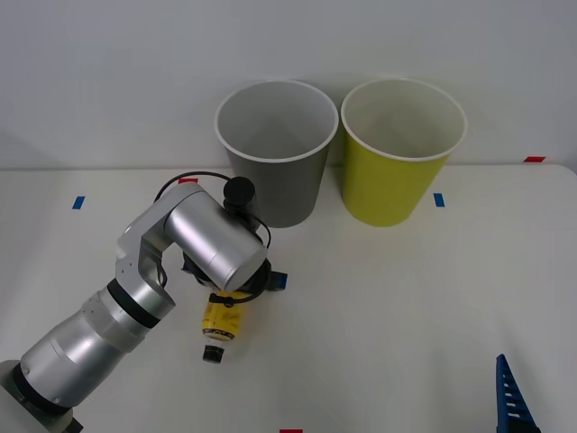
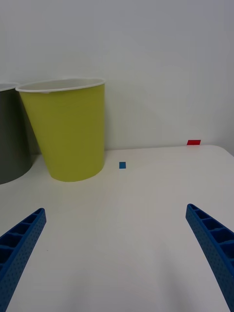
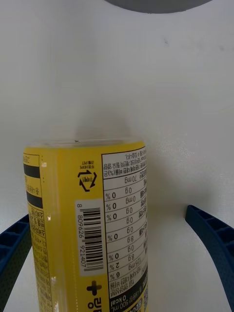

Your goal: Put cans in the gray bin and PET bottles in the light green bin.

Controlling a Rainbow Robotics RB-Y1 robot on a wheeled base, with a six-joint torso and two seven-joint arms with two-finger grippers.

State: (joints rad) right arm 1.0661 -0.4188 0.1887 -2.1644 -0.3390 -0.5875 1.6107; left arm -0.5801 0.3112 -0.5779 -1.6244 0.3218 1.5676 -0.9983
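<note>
Front view: two big round bins stand side by side at the far part of the white table (image 1: 433,307). The gray bin (image 1: 276,158) is on the left and the light green bin (image 1: 397,158) is on the right, close together. Both have white rims and are pale inside. The silver left arm reaches in from the near left corner. Its wrist bends down over the PET bottle (image 1: 220,323), which lies on its side on the table in front of the gray bin, a bit apart from it. The bottle's black cap points toward the near edge. The left gripper (image 1: 236,293) is tucked under the wrist, right at the bottle's far end. A blue finger of the right gripper (image 1: 512,397) pokes up at the near right corner, well apart from the bottle and the bins.

Right wrist view: the right gripper (image 2: 117,253) has its two blue fingers spread wide, with bare table between them. The light green bin stands ahead, with a slice of the gray bin beside it.

Left wrist view: the left gripper (image 3: 117,263) is spread wide too, with one blue finger on each side of the yellow bottle. The fingers are not squeezing it. The bottle's label shows a bar code and small print. The gray bin's base sits farther on.
</note>
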